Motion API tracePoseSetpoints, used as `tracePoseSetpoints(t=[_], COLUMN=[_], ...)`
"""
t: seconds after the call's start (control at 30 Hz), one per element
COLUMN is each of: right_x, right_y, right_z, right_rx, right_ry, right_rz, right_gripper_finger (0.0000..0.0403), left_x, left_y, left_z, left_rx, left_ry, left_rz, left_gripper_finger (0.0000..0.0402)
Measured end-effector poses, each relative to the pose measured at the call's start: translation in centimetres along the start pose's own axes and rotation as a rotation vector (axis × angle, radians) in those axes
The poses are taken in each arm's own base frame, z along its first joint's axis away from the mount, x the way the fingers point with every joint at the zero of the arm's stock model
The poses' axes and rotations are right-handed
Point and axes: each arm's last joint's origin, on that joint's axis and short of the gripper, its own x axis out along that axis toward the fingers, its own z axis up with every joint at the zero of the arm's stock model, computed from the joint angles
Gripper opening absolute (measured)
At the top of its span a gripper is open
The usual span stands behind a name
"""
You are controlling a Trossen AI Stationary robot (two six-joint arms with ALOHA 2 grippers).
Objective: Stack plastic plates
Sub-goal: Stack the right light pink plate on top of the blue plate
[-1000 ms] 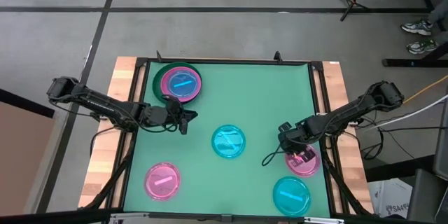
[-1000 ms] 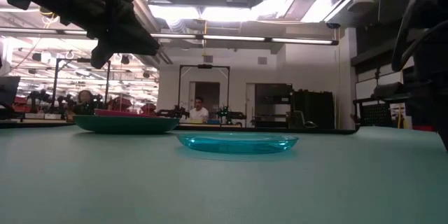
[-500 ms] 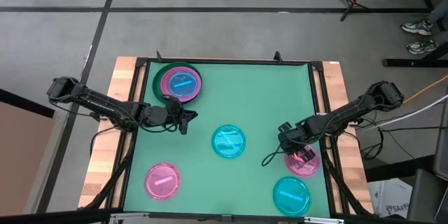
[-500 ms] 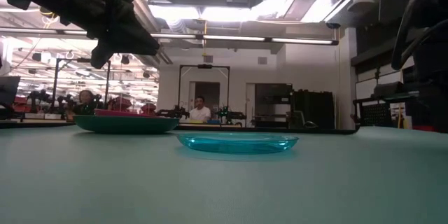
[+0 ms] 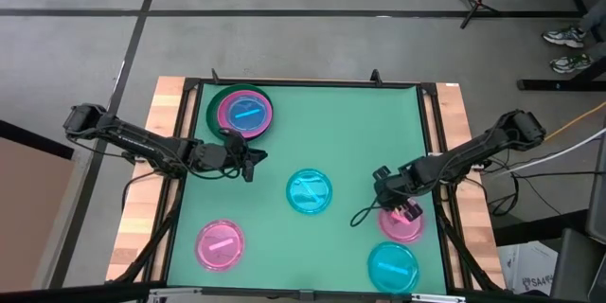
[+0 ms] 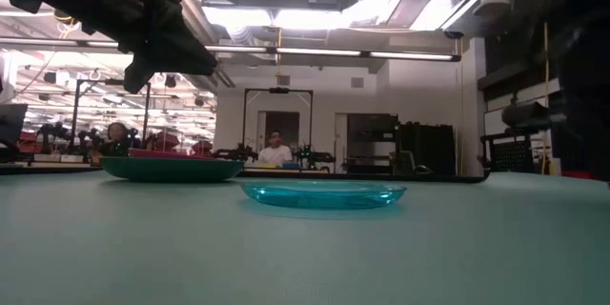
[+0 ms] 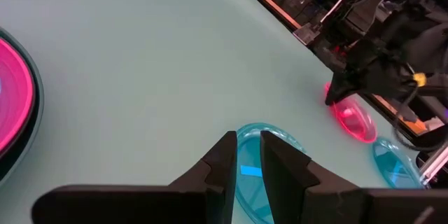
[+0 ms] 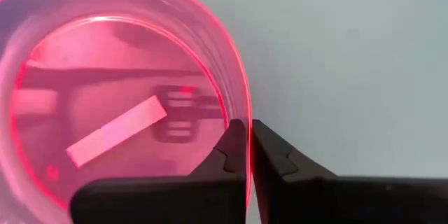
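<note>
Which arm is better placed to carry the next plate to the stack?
The right. Its gripper is already shut on the rim of the translucent pink plate near the table's right edge. The left gripper hangs empty beside the stack, holding nothing.

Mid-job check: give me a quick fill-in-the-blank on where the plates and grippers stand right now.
1. The right gripper is shut on the rim of a translucent ____ plate.
2. The top plate of the stack at the table's far left corner is ____ in colour.
3. The left gripper hangs above the table and holds ____.
4. The plate at the table's middle is ____ in colour.

Missing words: pink; cyan; nothing; cyan
</note>
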Motion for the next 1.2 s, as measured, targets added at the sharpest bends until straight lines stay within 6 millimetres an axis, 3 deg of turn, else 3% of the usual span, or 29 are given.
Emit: tracePoseSetpoints(t=[0.4, 0.83, 1.2], right_x=[-3.0, -4.3, -6.2], right_y=[-1.1, -2.4, -6.5], right_z=[3.9, 6.1, 6.4], right_rx=[-0.006, 0.072, 0.342], right_ry=[-0.186, -0.387, -0.590], right_rz=[-0.213, -0.567, -0.755], right_gripper_finger=[0.0000, 0.0000, 0.0000], left_x=[0.0, -0.1, 0.3], left_y=[-0.2, -0.9, -1.4], left_z=[0.2, 0.9, 1.1], left_rx=[-0.018, -0.056, -0.062], left_ry=[-0.022, -0.083, -0.117], left_rz=[-0.023, -0.096, -0.132], left_gripper_finger=[0.0057, 0.0057, 0.0057])
